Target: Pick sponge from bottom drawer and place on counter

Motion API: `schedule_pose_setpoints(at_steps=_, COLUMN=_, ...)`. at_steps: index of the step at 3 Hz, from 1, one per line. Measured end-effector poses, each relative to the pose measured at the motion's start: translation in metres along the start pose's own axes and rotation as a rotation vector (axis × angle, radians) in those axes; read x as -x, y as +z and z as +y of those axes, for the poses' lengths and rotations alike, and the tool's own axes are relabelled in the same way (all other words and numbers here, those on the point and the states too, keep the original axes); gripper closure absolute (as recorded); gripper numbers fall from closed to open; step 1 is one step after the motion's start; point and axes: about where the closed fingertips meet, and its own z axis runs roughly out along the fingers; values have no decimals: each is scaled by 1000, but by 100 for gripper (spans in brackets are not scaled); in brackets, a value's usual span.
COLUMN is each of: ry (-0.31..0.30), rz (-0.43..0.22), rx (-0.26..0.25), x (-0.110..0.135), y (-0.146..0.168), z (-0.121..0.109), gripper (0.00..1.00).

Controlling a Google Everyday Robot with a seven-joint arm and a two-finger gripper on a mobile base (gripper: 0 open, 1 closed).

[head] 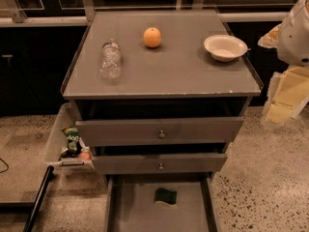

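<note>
Though near bowl [225, 47], pincer [285, 100] beside counter [178, 71].

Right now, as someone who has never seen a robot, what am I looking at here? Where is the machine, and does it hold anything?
This is a single camera view looking down on a grey drawer cabinet. The white and pale yellow shapes at the right edge are the robot's arm. Its gripper, the part that grabs things, hangs beside the cabinet with nothing visibly in it. On the counter are a clear bottle, an orange and a white bowl. The bottom drawer is pulled out, and a green sponge lies inside it.
</note>
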Motion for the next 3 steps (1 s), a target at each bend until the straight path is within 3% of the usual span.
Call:
schedule_pose_setpoints(at_steps=1, ry=-3, rz=3, rx=-4, x=1, y=2, z=2, gripper=0)
schedule_pose_setpoints(at_steps=3, ry=-14, rz=2, rx=105, x=-14, y=89, z=41, gripper=0)
